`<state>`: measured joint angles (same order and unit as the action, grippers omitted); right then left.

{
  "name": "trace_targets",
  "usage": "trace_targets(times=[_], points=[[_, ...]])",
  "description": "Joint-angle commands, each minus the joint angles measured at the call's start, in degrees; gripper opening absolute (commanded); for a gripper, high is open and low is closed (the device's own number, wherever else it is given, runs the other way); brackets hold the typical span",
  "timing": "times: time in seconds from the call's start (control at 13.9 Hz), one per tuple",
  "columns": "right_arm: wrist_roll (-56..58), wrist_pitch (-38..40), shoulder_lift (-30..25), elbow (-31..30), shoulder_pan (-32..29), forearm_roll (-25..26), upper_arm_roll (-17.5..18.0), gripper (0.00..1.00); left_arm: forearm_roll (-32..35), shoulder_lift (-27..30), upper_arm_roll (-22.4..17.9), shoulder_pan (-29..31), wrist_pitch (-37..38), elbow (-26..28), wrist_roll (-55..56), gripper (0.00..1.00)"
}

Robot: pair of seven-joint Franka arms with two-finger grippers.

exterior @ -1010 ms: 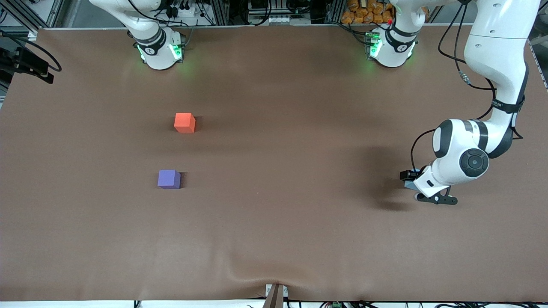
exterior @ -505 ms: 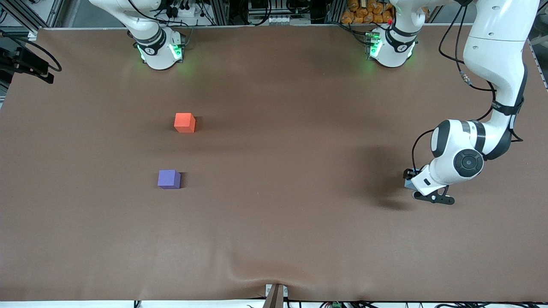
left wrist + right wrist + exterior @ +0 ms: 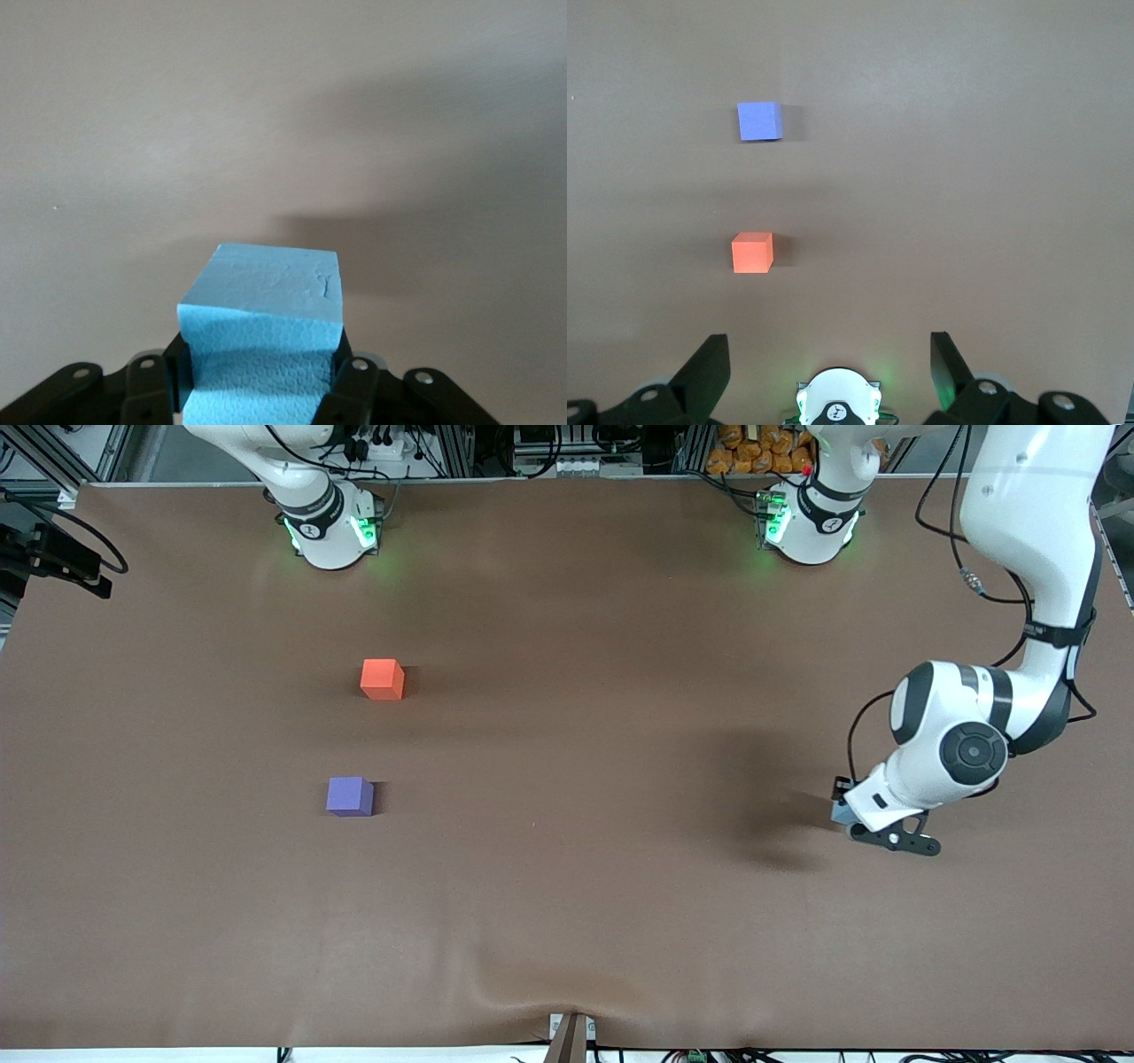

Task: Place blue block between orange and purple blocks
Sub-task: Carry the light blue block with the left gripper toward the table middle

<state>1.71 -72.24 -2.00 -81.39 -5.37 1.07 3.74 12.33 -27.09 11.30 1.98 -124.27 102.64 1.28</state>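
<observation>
From the front camera, my left gripper (image 3: 849, 815) sits low at the left arm's end of the table, roughly four o'clock on the cloth, with only a sliver of the blue block (image 3: 841, 812) showing under the wrist; it has clearly left the table (image 3: 567, 886). The orange block (image 3: 383, 678) and purple block (image 3: 350, 795) lie toward the right arm's end, about nine o'clock, purple nearer the camera.

My left wrist view shows my fingers (image 3: 350, 381) pinched on the blue block's (image 3: 261, 341) lower sides. The hold is low, so a quick swing across could tilt or drop it.

My right wrist view shows my right gripper (image 3: 830, 367) spread wide, waiting high over its own base. The slot between the cubes is narrow; a skewed descent could knock either one.
</observation>
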Motion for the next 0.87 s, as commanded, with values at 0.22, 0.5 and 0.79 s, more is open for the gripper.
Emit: trace_targets(times=[0.22,0.5,0.79], points=[[-0.74,0.88,0.42,1.05,-1.22,-0.98,0.84,1.0,0.5,-0.41,9.79,-8.01,7.9,-7.0,19.86,0.0],[-0.74,0.88,0.42,1.05,-1.31,-0.98,0.84,1.0,0.85,-7.61,9.36,-22.86,7.9,-13.24,36.47,0.0],[-0.74,0.88,0.42,1.05,-1.31,-1.07,0.84,1.0,1.11,-15.35,8.48,-34.73,7.2,-20.54,49.23,0.0]])
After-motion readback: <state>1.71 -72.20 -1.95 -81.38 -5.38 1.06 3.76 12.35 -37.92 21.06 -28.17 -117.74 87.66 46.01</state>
